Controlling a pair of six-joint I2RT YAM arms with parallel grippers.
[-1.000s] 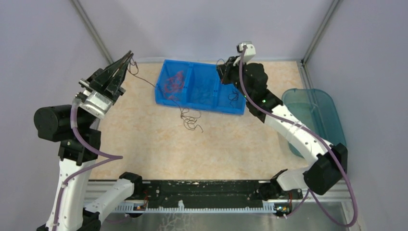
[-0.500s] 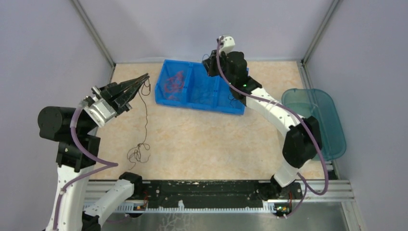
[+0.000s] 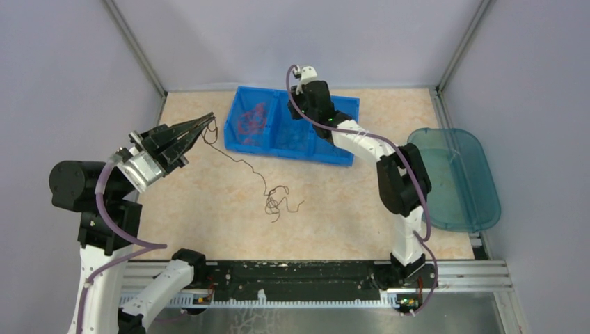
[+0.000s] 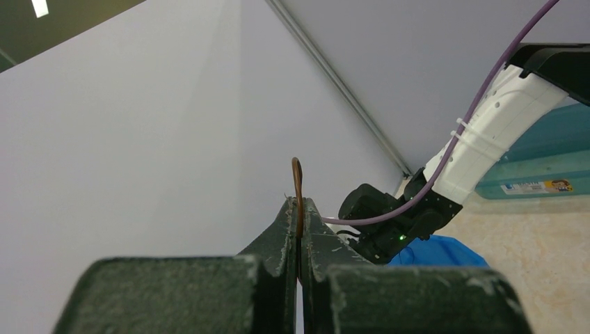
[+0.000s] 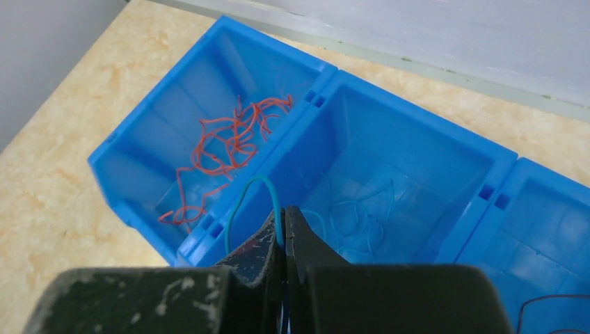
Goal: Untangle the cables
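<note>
On the left, the left gripper (image 4: 299,209) has its fingers pressed flat together on the end of a very thin, curly dark brown wire (image 4: 299,186), and a short loop of it pokes up past the tips. In the top view the wire slopes down from there and ends in a loose curly knot swinging in the air above the mottled beige tabletop (image 3: 348,223), in front of the bin.

We judge the wire nearly weightless and limp, with springy kinks that snag on each other. It may slide out of a flat pinch, so a hold close to one end and slow pulls suit it best.

Next comes the blue plastic three-compartment bin (image 3: 306,154). Its left compartment holds thin red wires (image 5: 222,142) and the middle one holds pale thin blue wires (image 5: 358,212). Over the wall between those two compartments, the right gripper (image 5: 284,221) has its fingers closed against each other, pinching a thin teal-blue wire (image 5: 243,188) that arcs out in a loop. The right compartment shows a bit of thin black wire (image 5: 539,298). Farthest right sits a translucent teal plastic tub (image 3: 459,188).
</note>
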